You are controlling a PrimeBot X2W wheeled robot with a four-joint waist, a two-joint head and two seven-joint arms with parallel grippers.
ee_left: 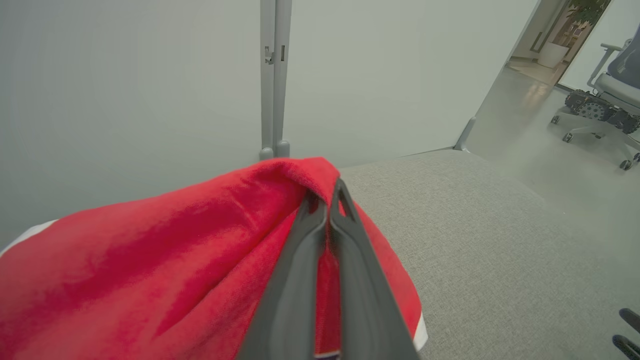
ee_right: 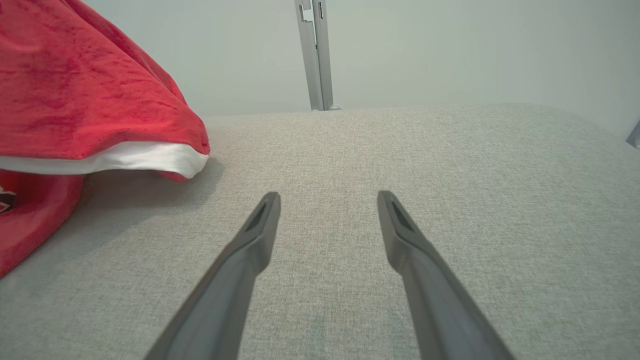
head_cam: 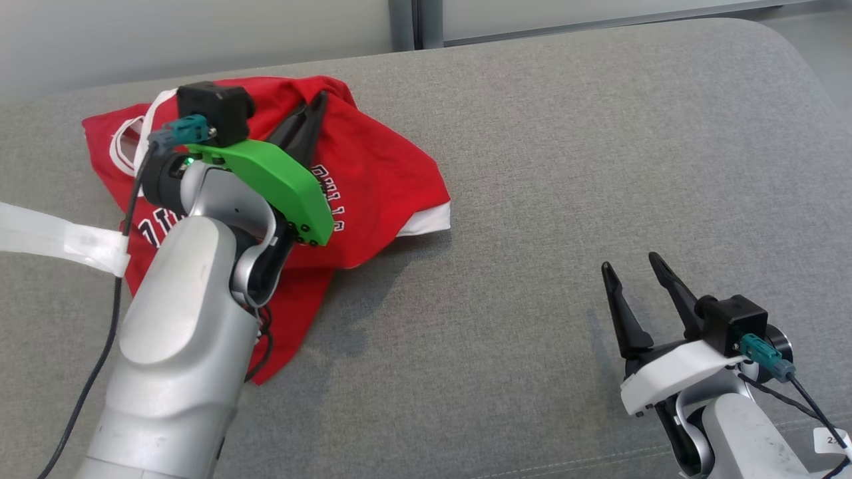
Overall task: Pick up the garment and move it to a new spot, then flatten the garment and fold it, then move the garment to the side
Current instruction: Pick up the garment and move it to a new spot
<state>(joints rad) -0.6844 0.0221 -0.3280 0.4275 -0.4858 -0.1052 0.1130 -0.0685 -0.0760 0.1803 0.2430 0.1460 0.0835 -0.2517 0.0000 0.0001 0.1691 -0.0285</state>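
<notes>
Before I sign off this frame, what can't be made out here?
Head view: the garment lettering, half covered by the left forearm and green mount.
Left wrist view: how much cloth the left gripper pinches; its shut fingers hide it.
Right wrist view: the garment's left part, cut off by the edge.

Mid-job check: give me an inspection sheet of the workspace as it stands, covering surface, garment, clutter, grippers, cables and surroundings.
Surface: grey fabric cushion, smooth.
Job's things: red garment with white trim, crumpled on the robot's left side.
Clutter: nothing seen.
Grippers: left gripper shut on a fold of the garment; right gripper open over the cushion, apart from the garment.
Cables: dark cable taped along the left forearm; second cable at the right wrist.
Surroundings: pale wall panels behind; office chair on the floor beyond.
</notes>
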